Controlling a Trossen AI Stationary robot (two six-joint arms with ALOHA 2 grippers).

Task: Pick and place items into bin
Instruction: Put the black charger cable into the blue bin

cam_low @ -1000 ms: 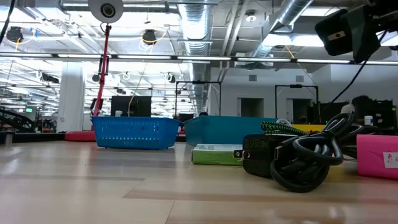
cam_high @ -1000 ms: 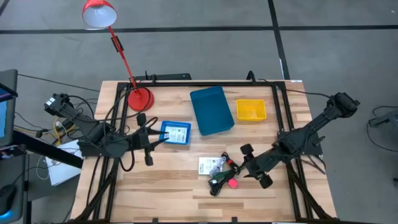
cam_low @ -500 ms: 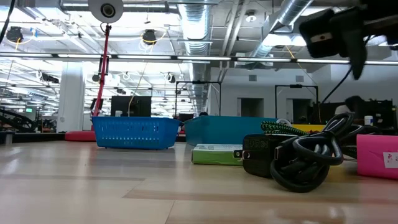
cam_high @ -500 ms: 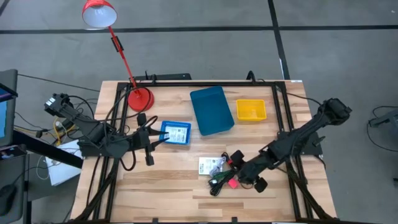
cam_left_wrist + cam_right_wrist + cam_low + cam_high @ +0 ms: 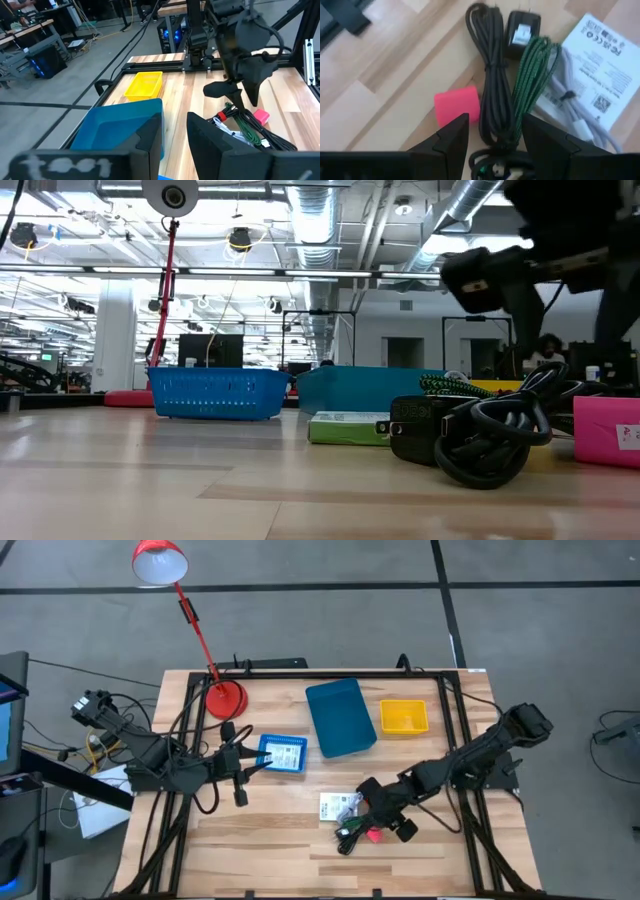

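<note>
- Right claw (image 5: pixel 372 812) is hovering over the pile of items near the front of the worktop (image 5: pixel 260 840); its two fingers (image 5: pixel 452 137) are standing parted with nothing between them, so it is released and empty.
- In the right wrist view the fingers are straddling a coiled black cable (image 5: pixel 495 95), with a green braided cable (image 5: pixel 532 75) just beside it and a black plug adapter (image 5: pixel 521 29) at the cable's end.
- Pink block (image 5: pixel 456 104) is lying against the black cable on the other side; white printed packet (image 5: pixel 600 60) is lying partly under the green cable.
- All of these are sitting on the worktop, touching or overlapping, well apart from any bin.
- Blue basket (image 5: pixel 284 753) is standing toward the left half; teal bin (image 5: pixel 340 717) and yellow bin (image 5: pixel 403 717) are standing farther back. The teal and yellow bins are showing nothing inside; the basket is holding a white printed packet.
- Left claw (image 5: pixel 238 762) is waiting just beside the blue basket, fingers (image 5: pixel 220 145) set a little apart, gripping nothing.
- Judgement: the task is looking barely begun; one item is visibly binned, the pile is left, and the step in hand looks like lining up for a grasp, likely on the black cable.
</note>
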